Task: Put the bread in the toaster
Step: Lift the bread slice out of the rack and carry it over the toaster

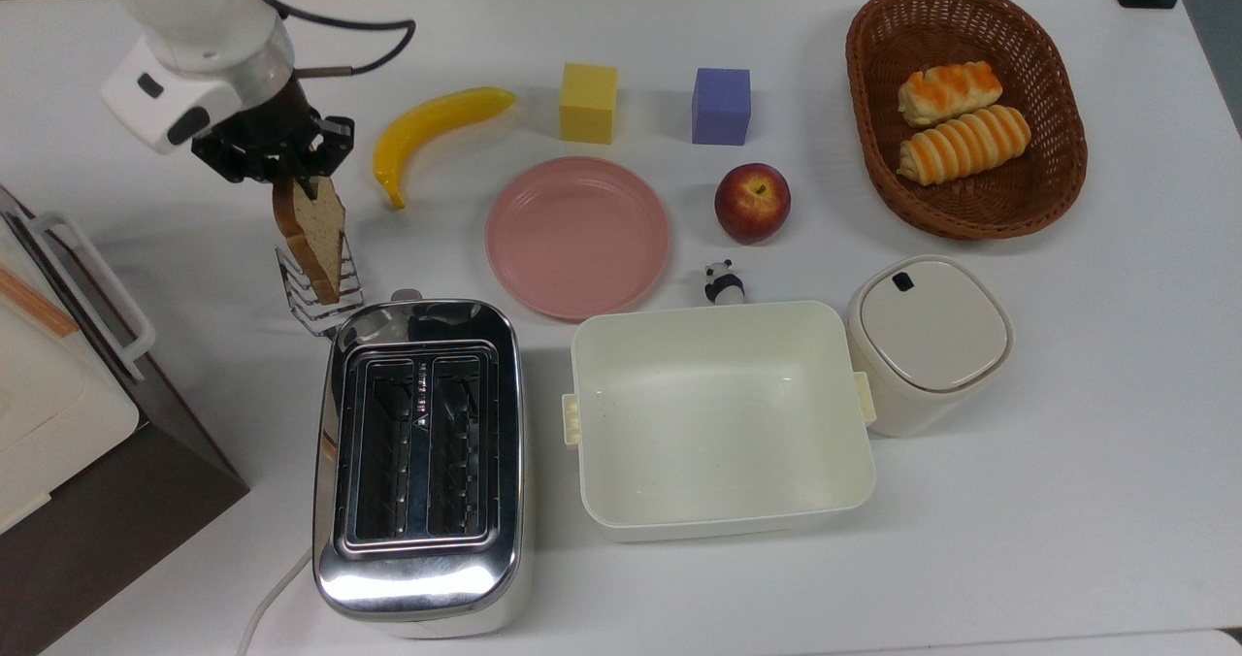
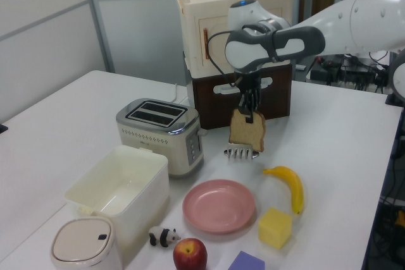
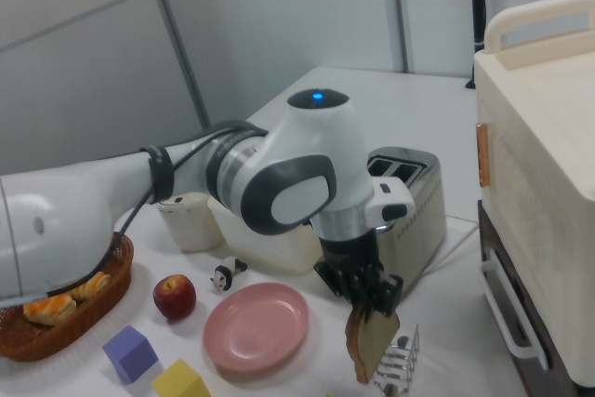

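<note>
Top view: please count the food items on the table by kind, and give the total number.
Bread slice, held in the hand: 1
Banana: 1
Apple: 1
Striped bread rolls in the basket: 2
Total: 5
</note>
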